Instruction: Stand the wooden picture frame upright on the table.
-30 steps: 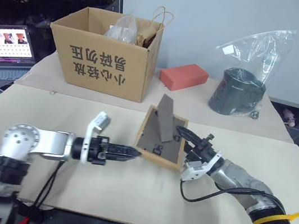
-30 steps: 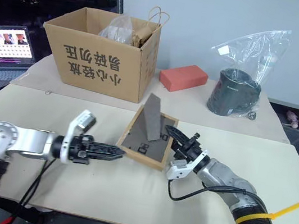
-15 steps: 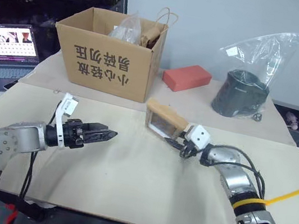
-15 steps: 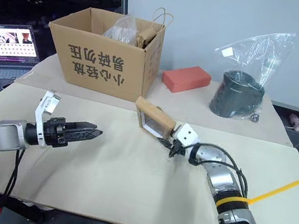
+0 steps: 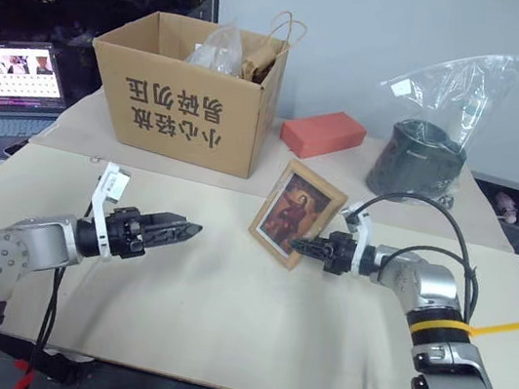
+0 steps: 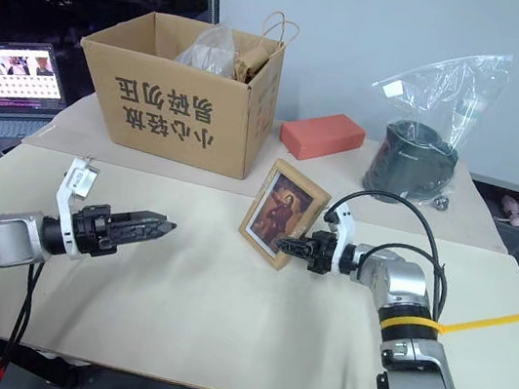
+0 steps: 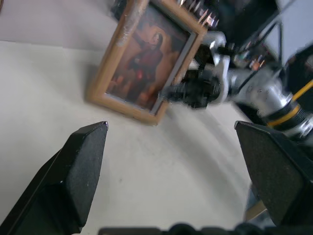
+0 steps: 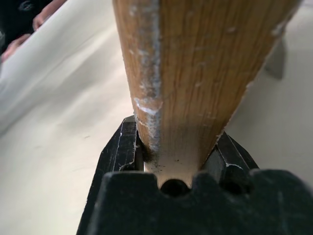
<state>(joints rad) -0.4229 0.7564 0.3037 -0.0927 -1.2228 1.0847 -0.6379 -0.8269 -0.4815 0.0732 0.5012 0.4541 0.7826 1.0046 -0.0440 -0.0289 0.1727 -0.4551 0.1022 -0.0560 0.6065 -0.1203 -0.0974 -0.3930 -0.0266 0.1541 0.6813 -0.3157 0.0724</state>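
Note:
The wooden picture frame (image 5: 296, 215) stands upright on the pale beige table (image 5: 219, 326), its reddish portrait facing me and leaning slightly back. My right gripper (image 5: 302, 248) is shut on the frame's lower right edge. In the right wrist view the light-wood edge (image 8: 195, 73) sits squeezed between the two black fingers (image 8: 122, 147). My left gripper (image 5: 190, 230) hovers over the table well to the left of the frame, open and holding nothing. Its wrist view shows the fingers (image 7: 83, 161) wide apart with the frame (image 7: 146, 63) ahead of them.
A cardboard box (image 5: 186, 94) with bags inside stands at the back left. A red block (image 5: 322, 132) and a dark container in a clear plastic bag (image 5: 424, 152) sit behind the frame. An open laptop (image 5: 6, 80) is at the far left.
The frame went from lying tilted, back up, to standing with the picture towards me as the right wrist rolled. The left gripper let go, drew away to the left and opened.

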